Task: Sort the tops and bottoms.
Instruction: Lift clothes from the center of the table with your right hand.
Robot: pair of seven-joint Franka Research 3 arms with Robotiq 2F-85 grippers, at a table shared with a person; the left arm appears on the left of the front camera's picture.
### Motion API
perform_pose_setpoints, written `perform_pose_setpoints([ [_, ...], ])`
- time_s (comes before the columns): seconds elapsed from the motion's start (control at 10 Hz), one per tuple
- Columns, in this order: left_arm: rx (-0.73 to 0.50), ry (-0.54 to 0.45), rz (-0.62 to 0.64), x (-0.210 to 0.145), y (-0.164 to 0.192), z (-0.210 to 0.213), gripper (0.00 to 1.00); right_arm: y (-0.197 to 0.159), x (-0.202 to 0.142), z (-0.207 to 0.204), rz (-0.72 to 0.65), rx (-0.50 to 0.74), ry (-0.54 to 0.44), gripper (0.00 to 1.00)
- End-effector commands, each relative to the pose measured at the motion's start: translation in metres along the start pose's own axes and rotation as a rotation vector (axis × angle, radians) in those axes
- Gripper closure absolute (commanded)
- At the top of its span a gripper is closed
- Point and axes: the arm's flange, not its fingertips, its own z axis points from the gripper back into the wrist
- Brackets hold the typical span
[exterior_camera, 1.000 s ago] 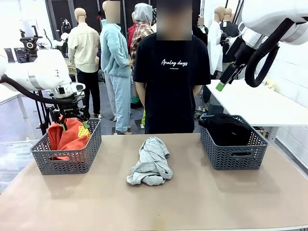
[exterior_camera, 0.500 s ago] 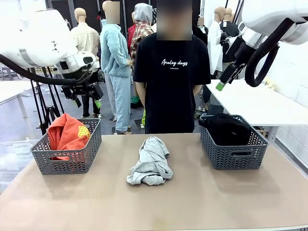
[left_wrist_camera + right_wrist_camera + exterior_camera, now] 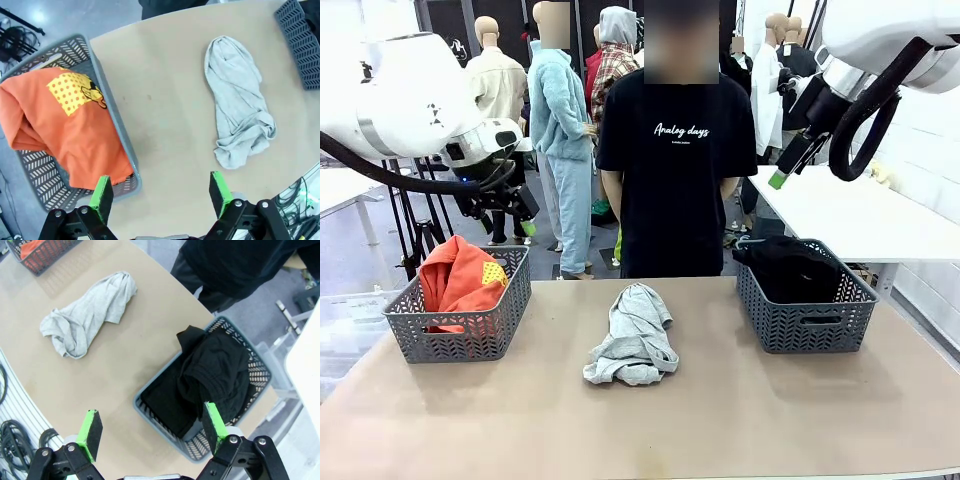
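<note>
Wrists: both pincers released, empty | left wrist: duck print on orange T-shirt [image 3: 70, 130] | front: print half hidden

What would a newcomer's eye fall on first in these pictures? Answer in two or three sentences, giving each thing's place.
The orange T-shirt stands out first, heaped in the grey basket at the table's left end. Next comes the light grey shirt, crumpled alone on the bare table between the baskets, and the black garment filling the right basket. Both grippers, left and right, hang open above the table, holding nothing.
</note>
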Motion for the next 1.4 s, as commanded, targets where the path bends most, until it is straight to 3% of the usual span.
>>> perform_pose_setpoints([
  [0.0,0.003,0.001,0.01,0.0,0.006,-0.002,0.0,0.0,0.0,-0.001,0.002,0.001,0.004,0.0],
  [0.3,-0.098,-0.055,-0.326,-0.009,-0.067,-0.001,0.0,0.0,0.0,-0.001,0.002,0.001,0.004,0.0],
  [0.4,-0.128,-0.079,-0.378,-0.009,-0.075,0.016,0.0,0.0,0.0,-0.001,0.002,0.001,0.004,0.0],
  [0.6,-0.117,-0.022,-0.518,-0.021,-0.082,0.063,0.0,0.0,0.0,-0.001,0.002,0.001,0.004,0.0],
  [0.9,-0.099,-0.06,-0.491,-0.048,-0.067,0.092,0.0,0.0,0.0,-0.001,0.002,0.001,0.004,0.0],
  [1.3,-0.118,-0.072,-0.487,-0.045,-0.072,0.084,0.0,0.0,0.0,-0.001,0.002,0.001,0.004,0.0],
])
